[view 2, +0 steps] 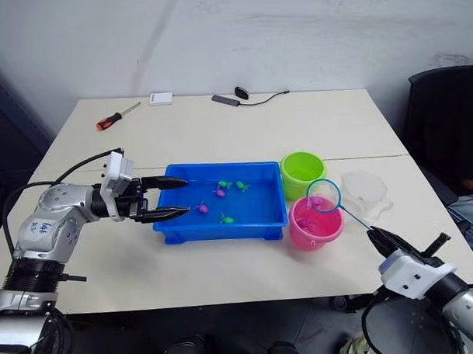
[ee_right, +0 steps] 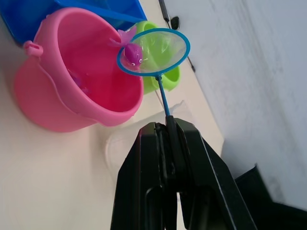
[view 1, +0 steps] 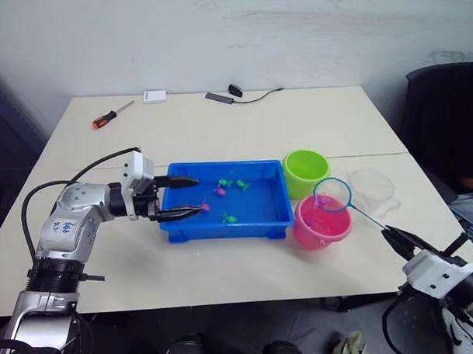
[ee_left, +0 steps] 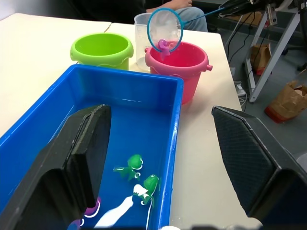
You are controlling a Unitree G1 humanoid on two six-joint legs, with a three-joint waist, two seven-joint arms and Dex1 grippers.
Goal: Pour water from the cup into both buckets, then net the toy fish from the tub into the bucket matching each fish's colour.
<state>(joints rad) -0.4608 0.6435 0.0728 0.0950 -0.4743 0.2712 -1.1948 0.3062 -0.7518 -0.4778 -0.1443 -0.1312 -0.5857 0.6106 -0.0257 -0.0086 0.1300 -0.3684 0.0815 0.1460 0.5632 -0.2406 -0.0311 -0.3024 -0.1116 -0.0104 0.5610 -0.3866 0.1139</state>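
The tub [view 1: 223,223] sits mid-surface [view 1: 223,122] with fish [view 1: 230,218] in it; two buckets [view 1: 305,172] stand just right of it, one behind the other, the cup [view 1: 371,185] further right, a net [view 1: 332,194] over the nearer bucket.

The left arm [view 1: 68,225] was silver-grey with blue handwriting, looping black cables and a ribbed black joint; each claw had black fingers on a white wrist block.

We note the tub [view 1: 260,224] as glossy blue plastic; the pink bucket [view 1: 320,230] and green bucket [view 1: 304,173] as smooth plastic with some sheen. The cup [view 2: 366,191] is clear plastic. The surface [view 1: 217,277] looks matt, smooth, pale laminate. The net [ee_right: 160,48] has fine sheer mesh.
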